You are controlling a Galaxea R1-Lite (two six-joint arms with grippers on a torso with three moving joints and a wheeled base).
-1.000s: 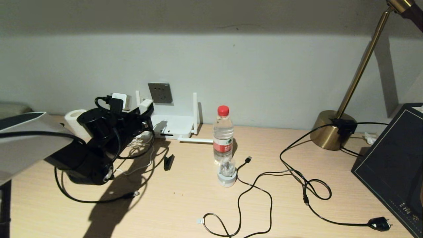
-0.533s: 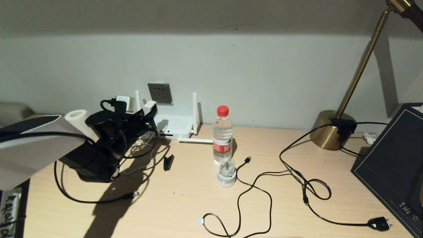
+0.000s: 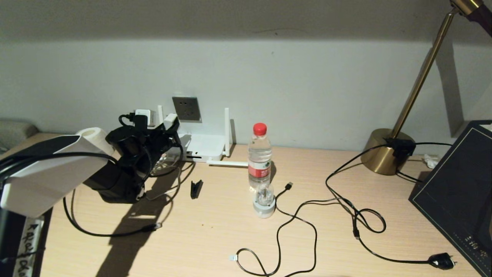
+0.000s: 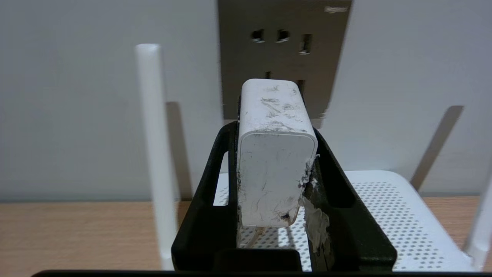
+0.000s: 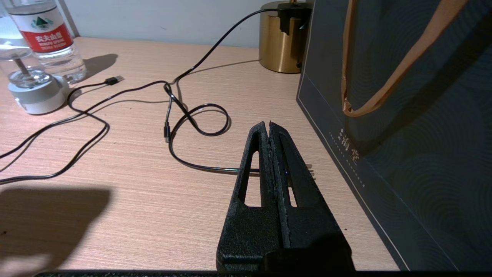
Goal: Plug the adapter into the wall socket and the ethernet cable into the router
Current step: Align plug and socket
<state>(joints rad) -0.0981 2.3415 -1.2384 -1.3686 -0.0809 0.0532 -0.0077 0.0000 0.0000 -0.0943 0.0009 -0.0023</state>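
Observation:
The white adapter (image 4: pixel 275 154) is clamped between the black fingers of my left gripper (image 4: pixel 275 130). It is held up in front of the grey wall socket (image 4: pixel 282 50), level with the faceplate's lower part; its prongs are hidden. In the head view the adapter (image 3: pixel 170 120) sits just left of and below the socket (image 3: pixel 186 108), above the white router (image 3: pixel 201 148). The ethernet cable (image 3: pixel 96 232) lies on the desk, its clear connector (image 3: pixel 157 226) pointing right. My right gripper (image 5: pixel 269 125) is shut and empty, low over the desk at the right.
On the desk stand a water bottle (image 3: pixel 259 156) and a small glass item on a grey base (image 3: pixel 264 200). A black USB cable (image 3: pixel 288 186), a black plug (image 3: pixel 442 261) and a black clip (image 3: pixel 196 189) also lie there. A brass lamp base (image 3: pixel 384 152) and dark bag (image 3: pixel 457 192) stand right.
My left arm has moved forward toward the wall with the adapter, bringing it closer to the socket. The ethernet cable and the right arm have not moved.

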